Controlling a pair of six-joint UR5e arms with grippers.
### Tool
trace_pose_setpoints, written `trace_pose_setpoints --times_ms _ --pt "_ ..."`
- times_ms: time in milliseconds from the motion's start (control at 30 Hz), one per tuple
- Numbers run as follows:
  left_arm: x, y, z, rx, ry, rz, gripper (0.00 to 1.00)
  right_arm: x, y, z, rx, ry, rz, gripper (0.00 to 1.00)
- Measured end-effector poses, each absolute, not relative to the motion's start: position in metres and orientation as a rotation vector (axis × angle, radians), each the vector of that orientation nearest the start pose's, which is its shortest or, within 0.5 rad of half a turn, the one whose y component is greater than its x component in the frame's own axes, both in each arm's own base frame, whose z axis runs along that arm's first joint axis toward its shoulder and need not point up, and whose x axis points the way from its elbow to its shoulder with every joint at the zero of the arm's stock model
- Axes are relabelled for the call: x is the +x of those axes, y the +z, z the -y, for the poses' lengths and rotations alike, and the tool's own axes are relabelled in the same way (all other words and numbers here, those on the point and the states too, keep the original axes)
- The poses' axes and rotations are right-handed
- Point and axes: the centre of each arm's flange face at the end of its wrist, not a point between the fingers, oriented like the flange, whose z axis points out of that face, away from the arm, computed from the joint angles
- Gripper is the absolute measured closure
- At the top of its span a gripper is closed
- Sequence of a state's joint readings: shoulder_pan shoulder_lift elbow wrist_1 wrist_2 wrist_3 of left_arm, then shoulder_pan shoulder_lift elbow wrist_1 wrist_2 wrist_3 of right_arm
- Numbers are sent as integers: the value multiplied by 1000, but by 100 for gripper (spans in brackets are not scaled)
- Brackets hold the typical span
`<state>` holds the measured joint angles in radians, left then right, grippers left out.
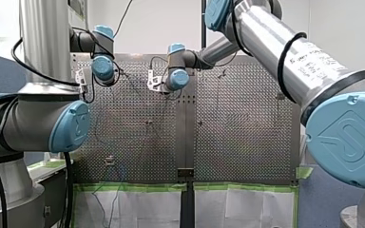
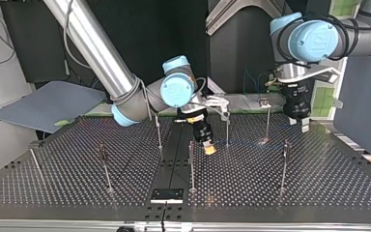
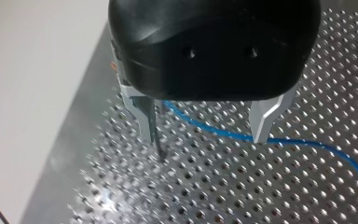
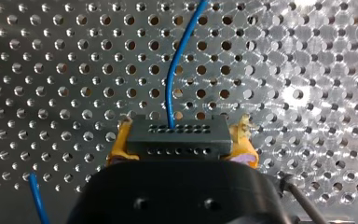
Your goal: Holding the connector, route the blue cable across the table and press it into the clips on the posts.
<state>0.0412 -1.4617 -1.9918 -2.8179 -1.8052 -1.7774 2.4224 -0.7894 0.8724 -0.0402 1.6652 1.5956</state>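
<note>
In the right wrist view my right gripper [image 4: 182, 145] is shut on a black connector [image 4: 177, 133], gripped between its yellow pads [image 4: 120, 145]. The blue cable [image 4: 170, 88] leaves the connector and runs ahead over the perforated table. In the top view this gripper [image 2: 208, 149] hangs low near the table's middle, beside a thin post [image 2: 227, 128]. My left gripper [image 3: 205, 139] is open, and the blue cable [image 3: 223, 133] passes on the table below its metal fingers [image 3: 144, 116]. A thin post [image 3: 157, 140] stands by one finger. The top view shows my left gripper [image 2: 299, 124] at the right.
Several thin clip posts stand on the table, among them one [image 2: 191, 164] in front of my right gripper, one [image 2: 284, 164] at the top view's right and one [image 2: 105, 166] at its left. A black plate [image 2: 166, 195] lies at the near edge. Cable [image 1: 109, 190] hangs off the front view's near edge.
</note>
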Motion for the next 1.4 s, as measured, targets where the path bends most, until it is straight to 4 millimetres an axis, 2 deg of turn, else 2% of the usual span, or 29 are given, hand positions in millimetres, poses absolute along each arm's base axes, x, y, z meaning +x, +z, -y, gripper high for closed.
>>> trace_pose_setpoints --times_ms 267,533,1233,1400 --pt "413 383 107 -315 3 -1502 0 669 327 429 1781 1720 792 100" --pt "407 382 131 -188 -24 -1535 0 667 327 432 1781 1720 795 100" --pt "456 397 197 -64 63 -1411 0 655 325 449 1772 1705 820 100" --pt "462 387 215 -39 96 -1422 0 653 325 453 1770 1700 822 100"
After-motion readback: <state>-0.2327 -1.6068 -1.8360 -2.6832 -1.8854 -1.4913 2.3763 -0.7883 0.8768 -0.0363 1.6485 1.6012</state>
